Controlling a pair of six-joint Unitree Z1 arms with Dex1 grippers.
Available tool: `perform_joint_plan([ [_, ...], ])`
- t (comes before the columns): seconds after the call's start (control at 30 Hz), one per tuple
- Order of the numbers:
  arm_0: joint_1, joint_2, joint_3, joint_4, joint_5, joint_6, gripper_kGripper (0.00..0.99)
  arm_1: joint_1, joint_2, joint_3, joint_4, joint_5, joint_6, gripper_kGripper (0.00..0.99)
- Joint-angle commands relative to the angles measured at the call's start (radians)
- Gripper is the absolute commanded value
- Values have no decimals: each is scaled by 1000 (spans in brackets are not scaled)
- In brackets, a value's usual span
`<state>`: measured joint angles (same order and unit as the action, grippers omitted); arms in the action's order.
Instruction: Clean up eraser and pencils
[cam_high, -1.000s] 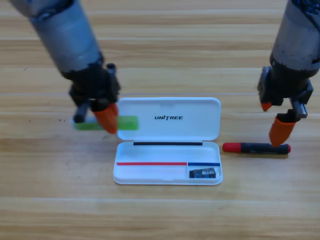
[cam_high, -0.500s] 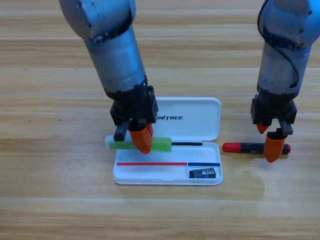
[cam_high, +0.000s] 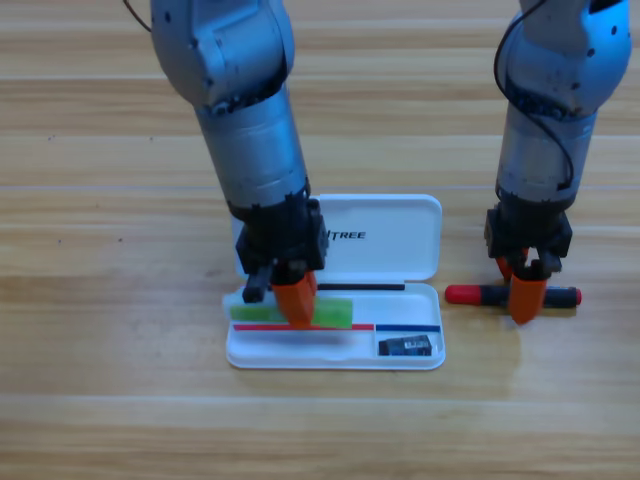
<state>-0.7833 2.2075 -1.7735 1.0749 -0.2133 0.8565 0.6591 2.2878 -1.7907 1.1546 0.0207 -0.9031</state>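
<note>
My left gripper (cam_high: 290, 300) is shut on the translucent green pencil (cam_high: 335, 312). It holds the pencil level and crosswise, low over the long compartment of the open white case (cam_high: 330, 360). The black eraser (cam_high: 405, 346) lies in the case's small right compartment. To the right of the case, the red-capped pencil with a black barrel (cam_high: 470, 295) rests on the table. My right gripper (cam_high: 518, 285) points down over its middle, open, with one orange jaw behind the barrel and one in front.
The case's lid (cam_high: 385, 225) lies flat behind the tray, and the left arm covers its left part. Both grey arms come down from the top edge. Bare wooden table surrounds the case.
The left gripper carried the green pencil from the table left of the case to over the tray. The right gripper lowered and shifted left onto the red-capped pencil, which has not moved.
</note>
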Motion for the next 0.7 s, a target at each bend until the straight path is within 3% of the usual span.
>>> perform_joint_plan([
  [0.03,-22,70,-6,8,-20,-2,0,-24,78,-3,-18,31,-10,411],
  [0.13,-22,80,-12,8,-26,-2,0,-24,70,2,-18,31,-11,109],
  [0.2,-22,83,-18,8,-26,-4,0,-24,50,11,-18,30,-10,0],
  [0.5,-31,100,-41,14,-38,-7,0,-18,-119,99,-13,48,-8,0],
  [0.7,-33,109,-47,19,-44,-7,0,16,-257,148,-3,54,-3,0],
])
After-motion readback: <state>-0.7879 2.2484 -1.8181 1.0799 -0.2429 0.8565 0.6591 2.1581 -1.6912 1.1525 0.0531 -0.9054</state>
